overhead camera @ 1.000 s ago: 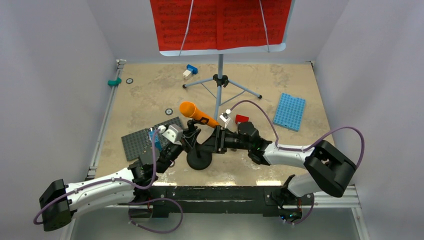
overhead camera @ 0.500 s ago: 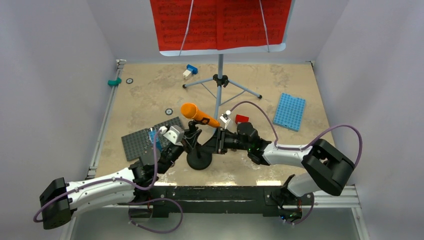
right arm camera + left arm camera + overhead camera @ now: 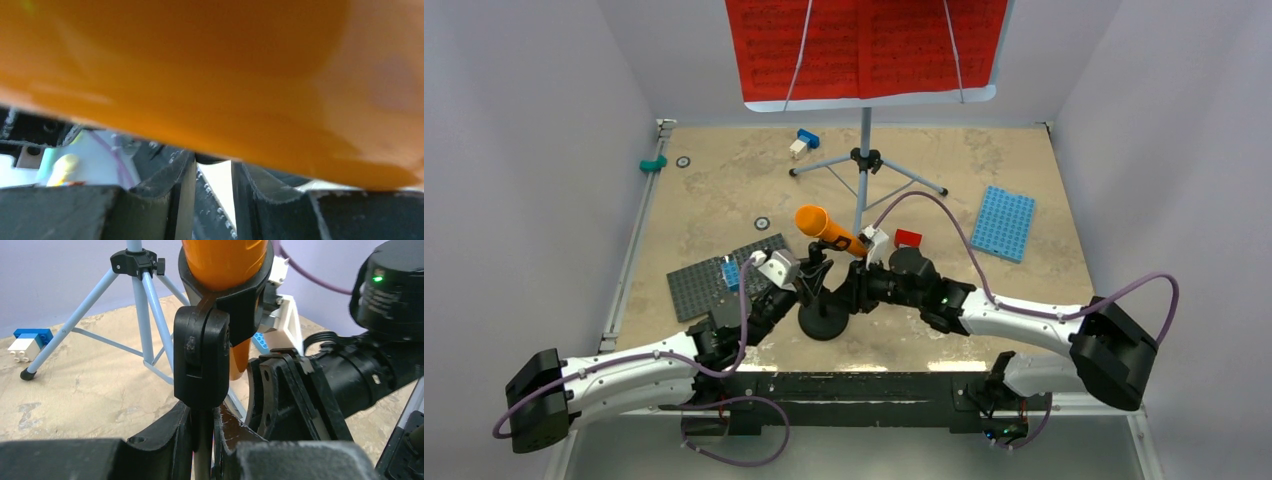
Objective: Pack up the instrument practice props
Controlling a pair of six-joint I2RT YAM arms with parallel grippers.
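Observation:
The orange toy microphone point(image 3: 824, 228) sits tilted in the clip of the small black mic stand point(image 3: 823, 322) near the table's front. My left gripper point(image 3: 802, 283) is shut on the stand's thin stem point(image 3: 202, 440), just under the clip point(image 3: 200, 360). My right gripper point(image 3: 854, 272) comes in from the right, closing on the stand's stem below the microphone. In the right wrist view the microphone point(image 3: 210, 70) hides the fingertips of that gripper point(image 3: 212, 162). The pale-blue music stand point(image 3: 864, 150) carries the red sheet-music pages point(image 3: 864, 45) at the back.
A grey studded plate point(image 3: 709, 280) with a small blue brick point(image 3: 730, 272) lies under my left arm. A blue studded plate point(image 3: 1004, 222) lies at the right and a red block point(image 3: 908, 238) by my right wrist. Blue and white bricks point(image 3: 804, 142) and a green piece point(image 3: 653, 163) lie at the back.
My right gripper's jaws have narrowed around the stand's stem, and that arm has reached further left. The microphone has shifted slightly right. My left gripper keeps its hold on the stem.

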